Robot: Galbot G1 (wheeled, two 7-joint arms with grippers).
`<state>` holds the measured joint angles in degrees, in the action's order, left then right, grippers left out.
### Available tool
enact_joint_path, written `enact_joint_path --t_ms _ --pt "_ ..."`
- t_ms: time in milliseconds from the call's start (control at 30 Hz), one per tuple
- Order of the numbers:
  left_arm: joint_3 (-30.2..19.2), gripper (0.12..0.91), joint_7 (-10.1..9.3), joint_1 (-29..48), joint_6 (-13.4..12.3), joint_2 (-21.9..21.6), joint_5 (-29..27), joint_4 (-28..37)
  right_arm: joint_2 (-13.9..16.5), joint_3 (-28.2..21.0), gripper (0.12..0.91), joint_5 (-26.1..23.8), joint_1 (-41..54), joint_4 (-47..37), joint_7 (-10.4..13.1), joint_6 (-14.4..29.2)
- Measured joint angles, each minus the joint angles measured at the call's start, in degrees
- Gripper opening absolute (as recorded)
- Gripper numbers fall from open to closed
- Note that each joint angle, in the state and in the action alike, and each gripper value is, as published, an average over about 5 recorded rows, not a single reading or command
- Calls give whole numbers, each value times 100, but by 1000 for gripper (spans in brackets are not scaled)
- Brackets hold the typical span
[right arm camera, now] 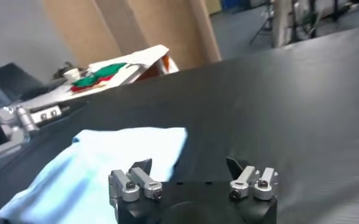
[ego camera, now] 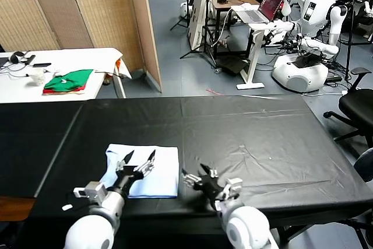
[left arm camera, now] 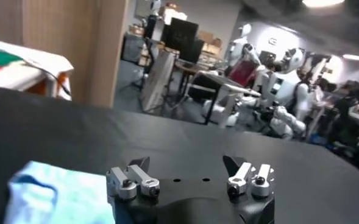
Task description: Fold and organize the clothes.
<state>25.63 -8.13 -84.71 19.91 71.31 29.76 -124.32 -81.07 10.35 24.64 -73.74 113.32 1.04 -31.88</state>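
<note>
You are looking at the T-shirt lying folded into a neat rectangle on the black table, near the front edge, left of centre. Your left gripper is hovering over the shirt with its fingers spread apart, gripping nothing. Your right gripper is waiting just right of the shirt, fingers likewise apart and empty
</note>
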Motion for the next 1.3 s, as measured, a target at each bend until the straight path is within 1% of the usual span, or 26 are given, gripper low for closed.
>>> enact_joint_path --t_ms 133,167,233,267,367,400,467,500,533,600,633,700,800,933,1000,1033,1100,1133,1167,1233,1267,1300 --pt "112 907 56 -86 -93 44 -199 -30 -44 -212 905 -7 154 -241 -37 1" --pt "140 907 67 -102 -127 55 -249 -39 -47 -257 892 -5 185 -290 -42 1" --pt "200 907 97 -134 -217 81 -363 -54 -54 -332 830 2 247 -383 -43 5" --pt "235 907 120 -153 -271 94 -417 -62 -59 -363 780 7 275 -426 -43 8" --pt "343 907 182 -220 -419 122 -505 -94 -81 -425 598 19 342 -529 -43 21" --pt "382 907 193 -242 -460 127 -510 -106 -88 -433 522 20 350 -548 -43 25" --pt "461 907 200 -283 -532 132 -507 -125 -98 -430 409 20 346 -563 -43 32" --pt "497 907 201 -299 -563 133 -509 -129 -100 -418 333 16 333 -556 -40 35" --pt "529 907 202 -311 -593 134 -513 -130 -99 -396 276 1 314 -537 -30 29" --pt "589 907 204 -329 -652 137 -522 -124 -88 -319 187 -81 260 -472 20 -34" --pt "613 907 208 -334 -681 139 -524 -119 -76 -263 163 -141 226 -422 56 -92" --pt "656 907 217 -345 -739 139 -526 -103 -38 -111 147 -268 150 -307 119 -239" --pt "697 907 231 -355 -808 119 -524 -67 56 187 142 -354 5 -114 127 -416" --pt "720 907 256 -358 -927 71 -532 -4 227 649 142 -348 -211 115 32 -535" --pt "720 907 281 -374 -981 46 -552 16 300 842 147 -341 -294 205 -7 -586" --pt "720 907 296 -388 -998 34 -564 21 328 913 165 -342 -328 245 -19 -609" --pt "721 907 326 -423 -1041 8 -599 26 371 999 239 -346 -389 328 -36 -642" --pt "723 907 340 -440 -1079 -5 -620 33 388 1021 293 -349 -417 368 -39 -650" --pt "726 907 354 -457 -1128 -19 -644 44 405 1034 365 -353 -444 409 -40 -652" --pt "731 907 372 -488 -1227 -45 -707 72 437 1051 479 -361 -490 484 -37 -632" --pt "736 907 374 -503 -1242 -54 -742 82 454 1057 554 -364 -512 518 -30 -602" --pt "743 907 372 -519 -1231 -61 -774 85 471 1064 611 -367 -532 549 -19 -560"
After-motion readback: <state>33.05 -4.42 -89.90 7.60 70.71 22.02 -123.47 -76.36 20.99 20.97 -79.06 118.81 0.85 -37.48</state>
